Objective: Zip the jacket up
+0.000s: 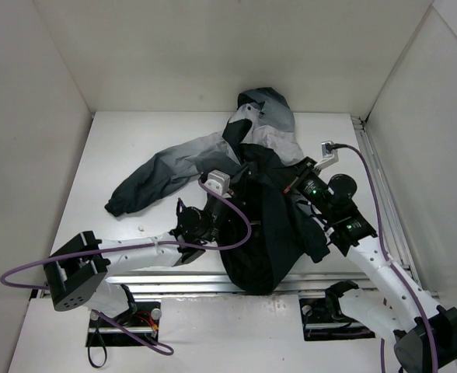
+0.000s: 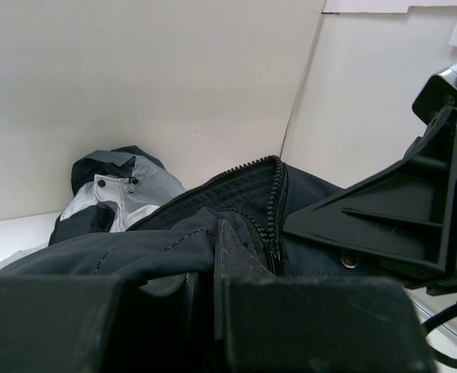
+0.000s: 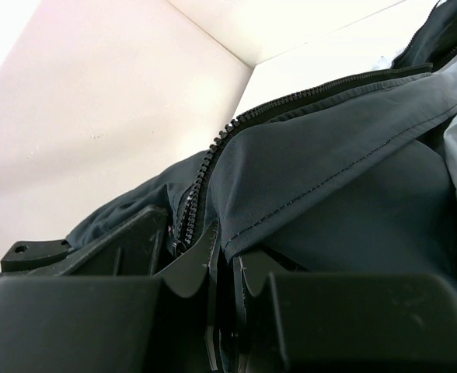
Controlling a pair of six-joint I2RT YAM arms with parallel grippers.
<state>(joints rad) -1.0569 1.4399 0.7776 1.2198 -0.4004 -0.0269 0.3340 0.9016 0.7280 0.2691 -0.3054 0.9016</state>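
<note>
The table [image 1: 135,144] is a plain white surface boxed in by white walls: one on the left [image 1: 26,116], one on the far side [image 1: 213,47] and one on the right [image 1: 423,116]. A metal rail [image 1: 174,278] runs along its near edge.

There is one jacket [image 1: 271,229]. It lies in the middle of the table, slightly right of centre. Its hood [image 1: 263,105] is bunched against the far wall, and its dark lower part hangs over the near edge between the two arm bases. One sleeve [image 1: 158,175], fading from pale grey to charcoal, stretches out to the left. The other sleeve cannot be made out.

The one zipper [image 2: 273,194] runs up the dark front. Its two rows of teeth are joined low down and apart above.

Two arms reach in, each trailing one purple cable [image 1: 236,233]. The left gripper [image 1: 242,172] is closed, with a fold of the jacket's dark cloth pinched just left of the zipper. The right gripper [image 1: 284,185] is also closed, clamped on the jacket's front edge right beside the teeth. The two grippers sit near each other over the jacket's chest.
</note>
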